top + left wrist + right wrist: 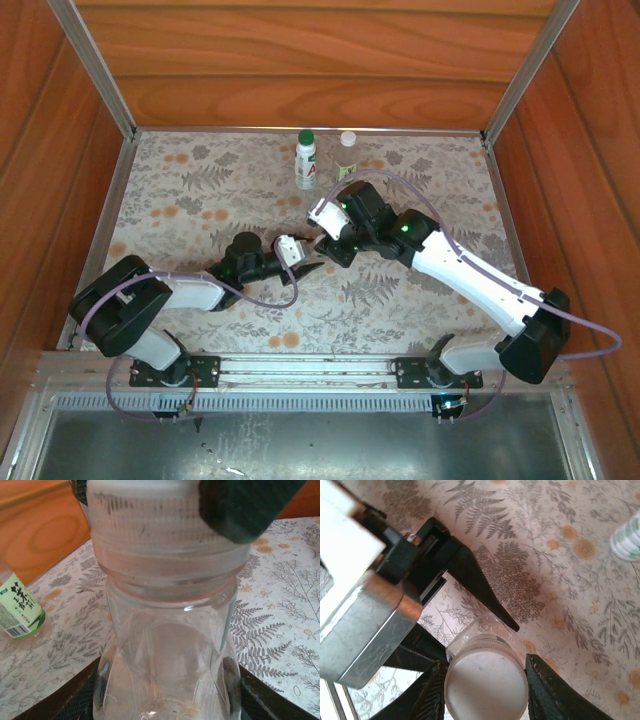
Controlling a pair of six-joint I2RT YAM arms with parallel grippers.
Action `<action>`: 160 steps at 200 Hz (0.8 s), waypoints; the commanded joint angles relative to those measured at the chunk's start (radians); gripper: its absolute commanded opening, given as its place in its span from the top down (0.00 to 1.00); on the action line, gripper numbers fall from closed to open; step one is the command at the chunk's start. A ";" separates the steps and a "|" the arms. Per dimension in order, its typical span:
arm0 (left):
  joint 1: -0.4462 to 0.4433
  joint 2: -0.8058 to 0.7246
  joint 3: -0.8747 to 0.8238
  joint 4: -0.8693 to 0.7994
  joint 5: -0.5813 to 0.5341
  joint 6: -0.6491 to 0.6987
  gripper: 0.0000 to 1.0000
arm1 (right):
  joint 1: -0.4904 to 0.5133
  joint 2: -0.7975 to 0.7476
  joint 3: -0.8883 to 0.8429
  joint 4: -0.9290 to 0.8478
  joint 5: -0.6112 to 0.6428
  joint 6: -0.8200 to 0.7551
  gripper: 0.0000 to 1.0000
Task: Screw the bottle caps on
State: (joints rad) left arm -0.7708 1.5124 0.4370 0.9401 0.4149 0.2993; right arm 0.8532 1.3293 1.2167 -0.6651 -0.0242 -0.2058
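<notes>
One cap [486,682], fingers [550,692] hiding rim, bottle [167,670] cropped

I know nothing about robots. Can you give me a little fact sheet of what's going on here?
Left fingers: clamped on the body of the short clear bottle
Right fingers: pinching the white cap that sits on that bottle's neck
Stage: apparently screwing on the last cap
Other bottles: white bottle, green-capped, and tall clear bottle, white-capped, standing side by side at the far edge
Surface: fern-patterned table
</notes>
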 commanded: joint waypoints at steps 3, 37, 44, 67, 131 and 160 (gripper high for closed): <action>0.000 0.000 0.041 0.048 -0.068 -0.011 0.44 | 0.007 0.005 -0.021 0.022 0.168 0.269 1.00; 0.000 -0.002 0.043 0.045 -0.109 -0.006 0.45 | 0.025 0.036 0.015 -0.044 0.206 0.409 1.00; -0.001 -0.003 0.043 0.044 -0.117 -0.006 0.45 | 0.028 0.043 0.027 -0.060 0.221 0.434 1.00; 0.000 -0.006 0.040 0.043 -0.140 -0.003 0.45 | 0.033 0.058 0.068 -0.136 0.286 0.546 1.00; 0.000 0.003 0.039 0.035 -0.118 0.004 0.45 | 0.034 0.023 0.036 -0.088 0.210 0.598 0.98; 0.017 -0.009 0.016 0.034 -0.042 -0.023 0.45 | 0.034 -0.066 -0.024 0.039 0.099 0.380 0.51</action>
State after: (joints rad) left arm -0.7727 1.5238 0.4519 0.9180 0.3462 0.2985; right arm 0.8959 1.3479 1.2419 -0.7082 0.1425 0.2703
